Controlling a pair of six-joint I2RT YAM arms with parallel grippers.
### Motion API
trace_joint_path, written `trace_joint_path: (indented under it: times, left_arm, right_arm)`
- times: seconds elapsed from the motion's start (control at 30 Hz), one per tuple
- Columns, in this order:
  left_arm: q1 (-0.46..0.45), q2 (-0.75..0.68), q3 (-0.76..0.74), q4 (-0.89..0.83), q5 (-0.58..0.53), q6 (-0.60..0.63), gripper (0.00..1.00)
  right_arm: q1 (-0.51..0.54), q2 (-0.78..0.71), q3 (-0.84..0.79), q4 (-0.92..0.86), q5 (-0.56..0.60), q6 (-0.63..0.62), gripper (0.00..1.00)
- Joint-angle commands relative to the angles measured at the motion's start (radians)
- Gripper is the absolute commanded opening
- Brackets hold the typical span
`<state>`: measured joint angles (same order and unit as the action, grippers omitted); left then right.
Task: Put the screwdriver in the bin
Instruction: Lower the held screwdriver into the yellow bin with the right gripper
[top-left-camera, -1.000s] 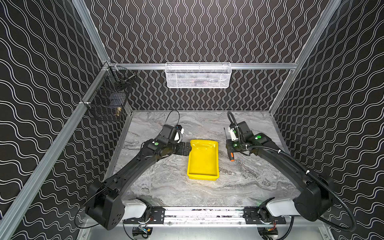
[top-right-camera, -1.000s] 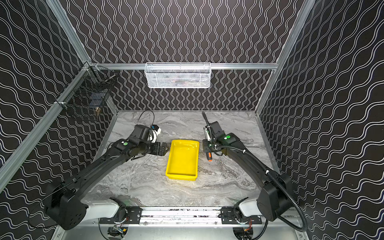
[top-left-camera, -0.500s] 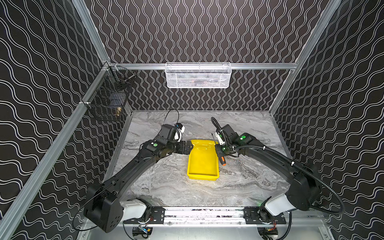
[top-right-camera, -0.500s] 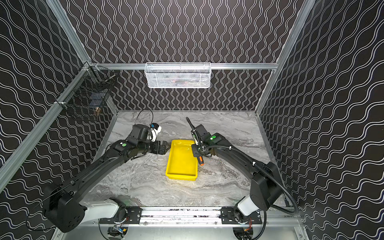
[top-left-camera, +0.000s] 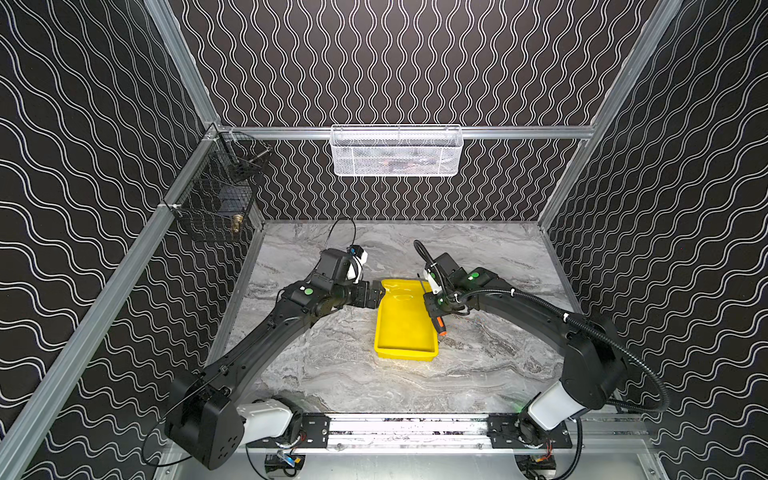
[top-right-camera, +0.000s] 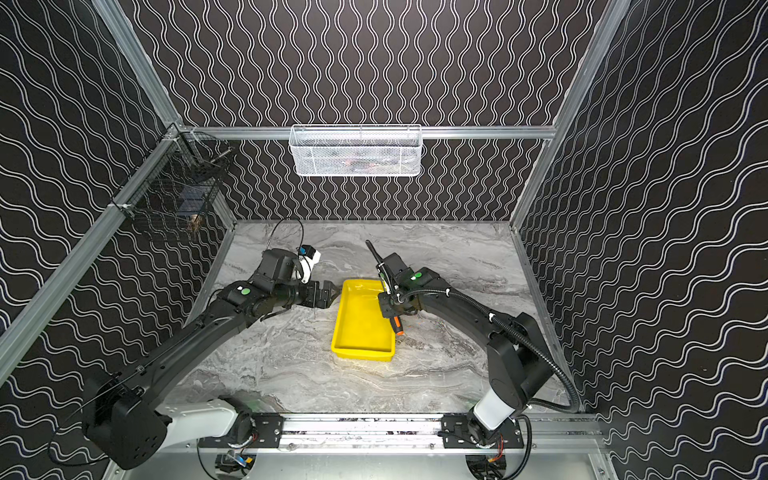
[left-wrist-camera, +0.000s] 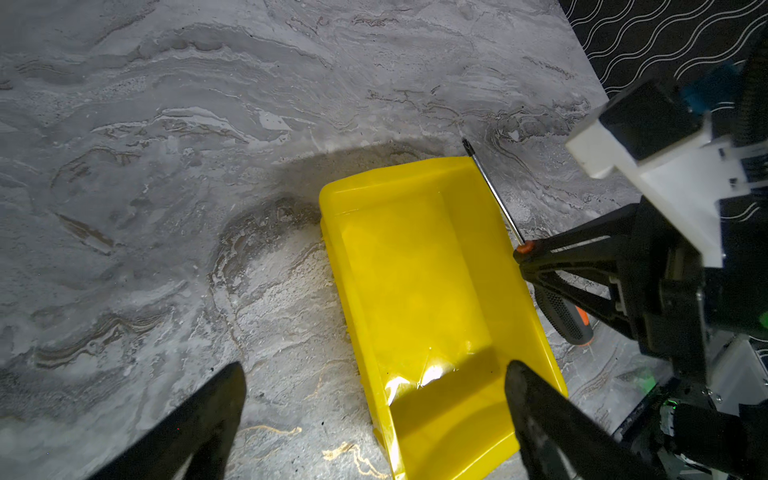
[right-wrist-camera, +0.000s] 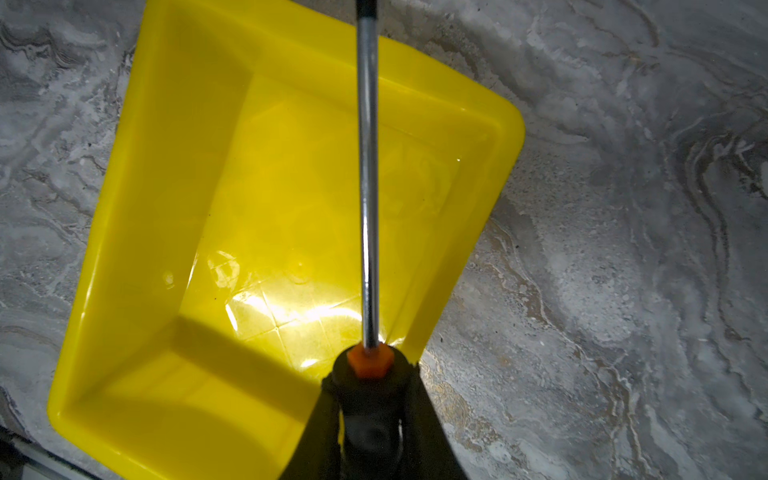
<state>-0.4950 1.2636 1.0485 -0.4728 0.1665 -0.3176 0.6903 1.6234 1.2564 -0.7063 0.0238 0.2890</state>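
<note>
The right gripper (right-wrist-camera: 370, 374) clamps the screwdriver (right-wrist-camera: 368, 187) by its black handle, shaft lengthwise above the right side of the bin (right-wrist-camera: 137, 187), seemingly so letting go drops it inside, while the left gripper (left-wrist-camera: 376, 374), spread empty, hovers astride its left wall, perhaps to steady it.

The right gripper (top-right-camera: 388, 309) is clamping the screwdriver (top-right-camera: 397, 327) at the right rim of the yellow bin (top-right-camera: 357, 332), its orange-tipped handle pointing toward the near edge. The left gripper (top-right-camera: 334, 294) is hovering, fingers spread, just beside the bin's far left corner. The bin is sitting on the marbled surface (top-right-camera: 291, 365).
</note>
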Motion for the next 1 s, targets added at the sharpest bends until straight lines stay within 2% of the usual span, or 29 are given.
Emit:
trace_joint_path:
  times: [0.0, 0.4, 0.97]
  left_arm:
    - [-0.001, -0.01, -0.004, 0.017, -0.016, -0.014, 0.99]
    - [-0.001, -0.023, -0.017, 0.035, -0.016, -0.024, 0.99]
    - [-0.002, -0.054, -0.027, 0.02, -0.048, -0.019, 0.99]
  right_arm:
    - [0.012, 0.014, 0.027, 0.022, -0.016, 0.013, 0.08]
    - [0.07, 0.092, 0.083, 0.024, -0.024, 0.027, 0.08]
    - [0.082, 0.222, 0.071, 0.092, -0.024, 0.033, 0.08]
